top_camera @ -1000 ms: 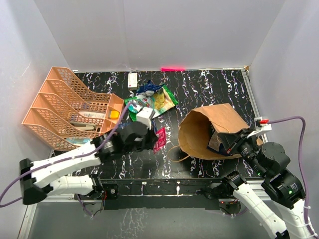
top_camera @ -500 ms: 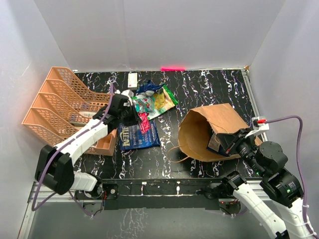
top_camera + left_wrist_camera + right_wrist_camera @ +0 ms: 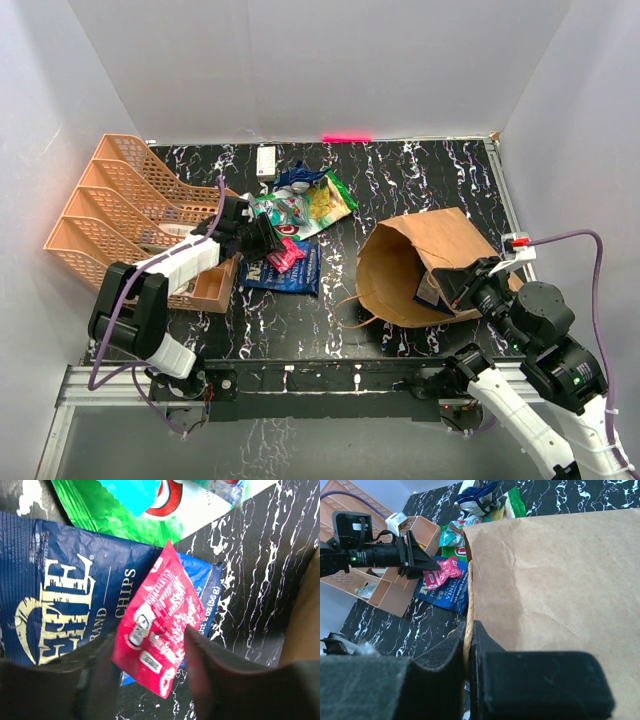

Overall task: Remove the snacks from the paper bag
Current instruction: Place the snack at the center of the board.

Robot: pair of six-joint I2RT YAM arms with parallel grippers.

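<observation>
The brown paper bag (image 3: 440, 245) lies on its side, mouth to the left. My right gripper (image 3: 462, 285) is shut on its twisted paper handle (image 3: 468, 640) at the rim. The snacks lie in a pile left of the bag: a green chip bag (image 3: 283, 210), a green-yellow pouch (image 3: 328, 198), a dark blue packet (image 3: 295, 178) and a large dark blue chip bag (image 3: 290, 275). A small pink-red packet (image 3: 160, 625) rests on that blue bag (image 3: 65, 595). My left gripper (image 3: 262, 243) hovers over it, jaws open with the packet loose between the fingers (image 3: 207, 672).
An orange mesh organiser (image 3: 120, 215) fills the left side, right beside my left arm. A small white box (image 3: 266, 160) sits at the back by the wall. Grey walls close in on three sides.
My left arm swung from the front middle back to the snack pile. Its jaws opened, leaving the dark blue chip bag and pink-red packet on the table. The right arm held still.
</observation>
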